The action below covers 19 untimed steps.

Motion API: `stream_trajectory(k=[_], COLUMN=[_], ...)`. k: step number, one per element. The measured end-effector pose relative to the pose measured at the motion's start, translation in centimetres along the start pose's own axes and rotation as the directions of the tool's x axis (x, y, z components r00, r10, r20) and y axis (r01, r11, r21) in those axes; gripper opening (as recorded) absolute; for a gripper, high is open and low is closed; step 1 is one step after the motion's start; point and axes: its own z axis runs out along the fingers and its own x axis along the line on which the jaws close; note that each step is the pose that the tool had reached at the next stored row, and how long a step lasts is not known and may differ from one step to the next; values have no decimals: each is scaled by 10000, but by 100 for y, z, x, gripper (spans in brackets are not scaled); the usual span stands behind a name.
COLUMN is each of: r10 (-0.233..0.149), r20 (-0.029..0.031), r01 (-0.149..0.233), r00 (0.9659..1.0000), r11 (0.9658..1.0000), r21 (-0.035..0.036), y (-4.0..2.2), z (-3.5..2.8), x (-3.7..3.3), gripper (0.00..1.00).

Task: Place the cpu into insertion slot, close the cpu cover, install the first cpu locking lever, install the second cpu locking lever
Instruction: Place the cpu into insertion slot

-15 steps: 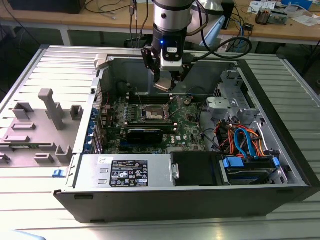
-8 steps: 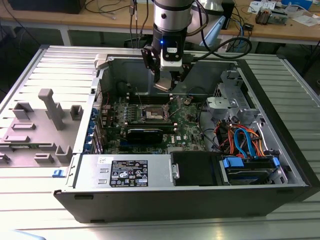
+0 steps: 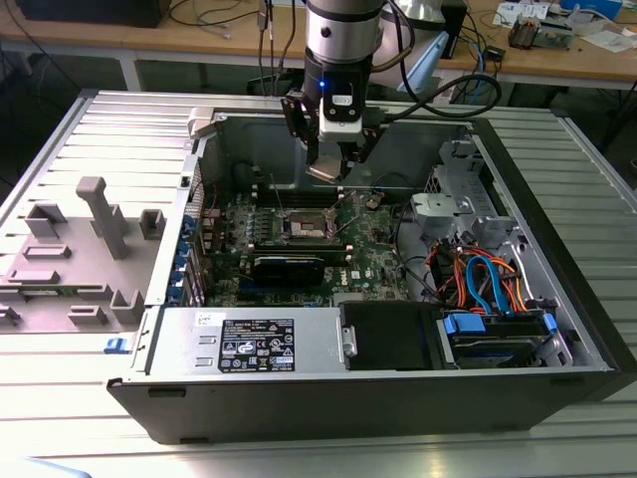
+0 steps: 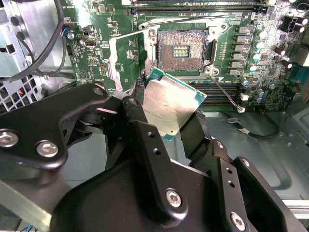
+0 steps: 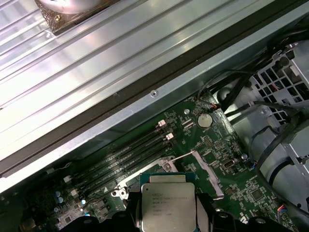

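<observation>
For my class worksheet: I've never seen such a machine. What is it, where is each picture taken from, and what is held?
The silver and black cylindrical machine is the end of a robot arm. Its black two-fingered hand hangs over an open black and silver computer case lying on a ribbed metal table. The exterior view comes from a camera standing off the arm; both wrist views come from cameras riding on the arm. The hand is shut on a small flat square chip with a silvery metal top, the cpu, held in the air. On the green circuit board, the square socket with a dark centre and silvery rim lies uncovered and empty.
</observation>
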Motion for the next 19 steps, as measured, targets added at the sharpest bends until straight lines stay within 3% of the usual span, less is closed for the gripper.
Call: stream_trajectory(k=[19], r10=[88], r20=[8], r01=[-88], r00=[10000], r11=[10000], r21=[1], y=[0], z=[5], x=[0], gripper=[55])
